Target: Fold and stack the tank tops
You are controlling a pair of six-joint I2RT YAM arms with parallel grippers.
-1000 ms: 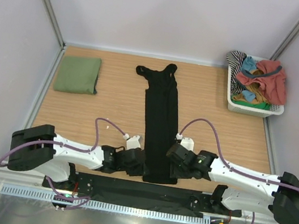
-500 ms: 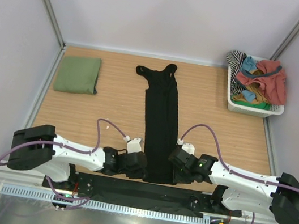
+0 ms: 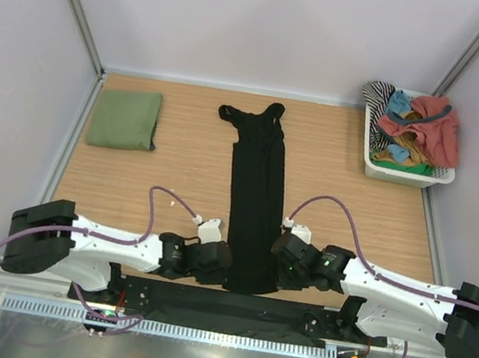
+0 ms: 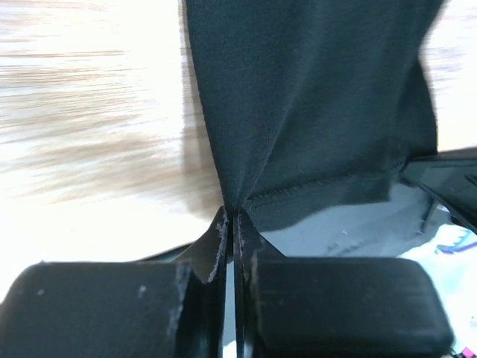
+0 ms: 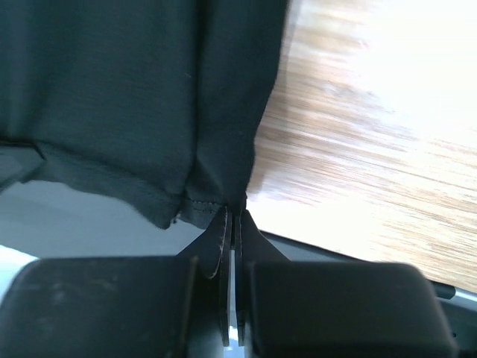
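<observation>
1 black top (image 3: 256, 191) central; olive top (image 3: 124, 118), basket (image 3: 376, 162) aside

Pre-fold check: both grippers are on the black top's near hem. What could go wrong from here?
1. The left gripper and right gripper each pinch only a sliver of the black tank top at its hem; it may slip when lifted.
2. Uneven lifting could skew the narrow strip, spoiling stacking on the olive green top.

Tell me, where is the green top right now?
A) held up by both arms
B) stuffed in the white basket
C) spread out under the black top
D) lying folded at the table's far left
D: the green top lies folded at the table's far left, apart from the black top.
</observation>
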